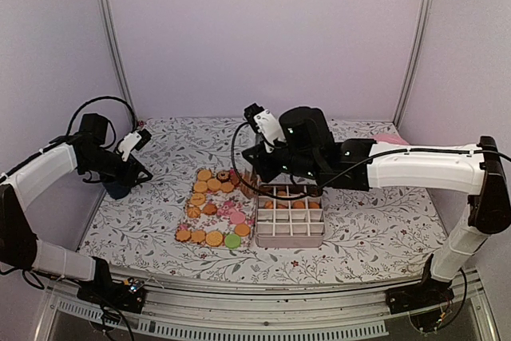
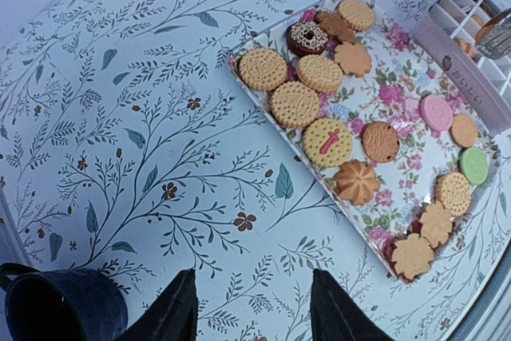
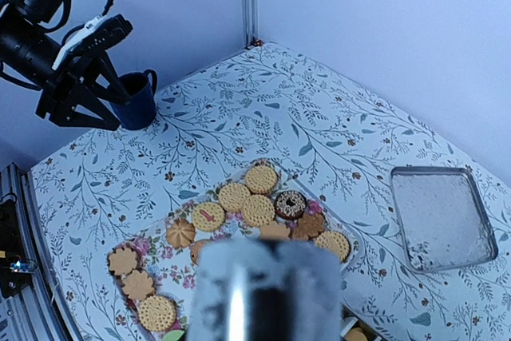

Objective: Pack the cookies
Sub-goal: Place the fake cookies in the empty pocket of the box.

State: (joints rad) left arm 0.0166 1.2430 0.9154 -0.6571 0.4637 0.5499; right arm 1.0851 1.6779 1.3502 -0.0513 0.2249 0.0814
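Your left gripper (image 2: 254,309) hangs half-open and empty, with most cookies (image 2: 327,141) still on the floral tray (image 2: 397,85) ahead of it. Your right gripper is holding something. In the divided box (image 1: 290,231) beneath it, only the cells nearest it are filled.

Three cameras on one table: one fixed overhead, two riding the wrists.

The top camera sits high behind both arm bases and looks forward and down over the whole flowered tabletop (image 1: 144,229) to the back wall. The left wrist camera hangs low at the table's left side, facing right across the cloth, with the left gripper (image 2: 251,273) at its bottom edge. The right wrist camera rides higher over the middle, looking down and left. All three catch the cookies (image 1: 209,212) on the tray (image 2: 391,97), and the dark mug (image 3: 137,101) appears in both wrist views.
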